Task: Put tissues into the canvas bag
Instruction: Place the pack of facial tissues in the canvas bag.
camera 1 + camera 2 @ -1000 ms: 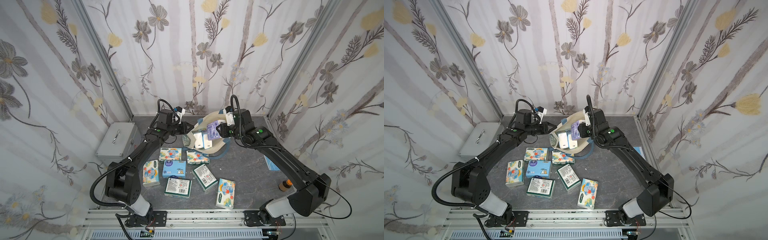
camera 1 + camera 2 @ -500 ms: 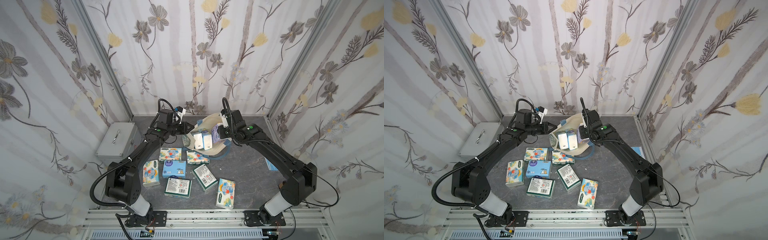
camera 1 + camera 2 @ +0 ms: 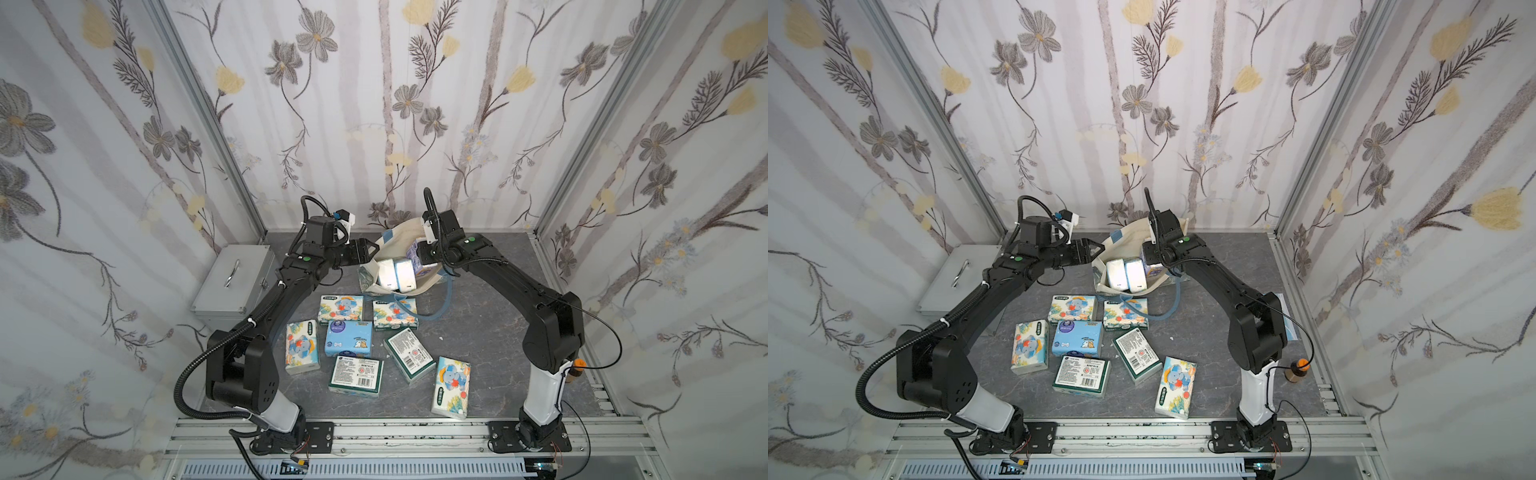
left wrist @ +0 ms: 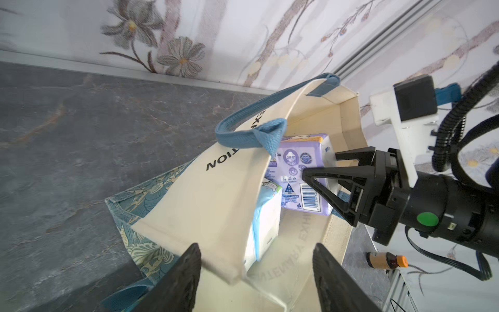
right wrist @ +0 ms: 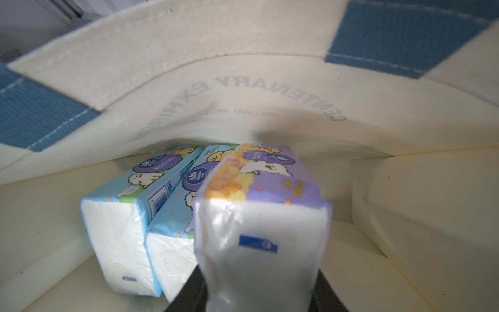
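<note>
The right gripper point(image 4: 320, 164) grasps the lavender pack point(image 5: 270, 175) inside the canvas bag point(image 3: 397, 239), next to 2 light blue packs point(image 5: 121, 205). The bag sits near the worktop's point(image 3: 482, 353) rear edge. The left gripper point(image 4: 256, 247) is released, its jaws wide astride the bag's rim. 7 packs point(image 3: 349, 338) lie in front of the bag.

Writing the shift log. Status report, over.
Left pincer open at canvas bag rim. Right pincer shut on lavender pack inside. Two blue packs in, seven on table. Strap droops at mouth.
</note>
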Available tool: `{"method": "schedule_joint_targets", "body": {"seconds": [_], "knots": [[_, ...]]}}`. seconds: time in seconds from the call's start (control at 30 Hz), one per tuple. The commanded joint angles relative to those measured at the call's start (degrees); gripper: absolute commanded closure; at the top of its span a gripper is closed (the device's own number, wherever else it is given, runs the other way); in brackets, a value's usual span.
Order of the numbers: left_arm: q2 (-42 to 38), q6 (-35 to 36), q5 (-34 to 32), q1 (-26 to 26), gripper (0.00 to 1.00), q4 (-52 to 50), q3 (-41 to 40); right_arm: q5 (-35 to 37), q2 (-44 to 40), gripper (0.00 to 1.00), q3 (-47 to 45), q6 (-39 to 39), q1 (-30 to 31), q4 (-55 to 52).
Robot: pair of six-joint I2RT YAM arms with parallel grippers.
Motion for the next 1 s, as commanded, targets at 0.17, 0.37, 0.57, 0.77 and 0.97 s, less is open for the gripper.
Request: {"method": "schedule_joint_targets", "body": {"seconds": [0.17, 0.37, 0.57, 0.77, 0.97], "knots": [[-1.07, -1.84, 0.4, 2.87, 0.33, 2.96, -0.76, -1.13, 6.26, 0.54, 7.82, 0.39, -0.02, -2.41], [-1.07, -2.5, 1.15, 3.6, 0.33, 3.6, -0.99, -3.99, 13.51, 0.51, 17.75, 1.06, 0.0, -7.54], [-0.91, -2.46, 1.3, 3.74, 0.34, 3.62, -1.01, -5.53, 17.21, 0.47, 22.71, 3.03, -0.24, -9.54], [-0.67, -2.76, 1.55, 3.8, 0.34, 3.77, -1.06, -7.8, 17.24, 0.25, 23.79, 4.58, -1.31, -10.04], [-0.09, -3.52, 2.79, 3.79, 0.35, 4.23, -1.04, -8.97, 11.09, 0.22, 27.2, 3.26, -2.42, -13.29]]}}
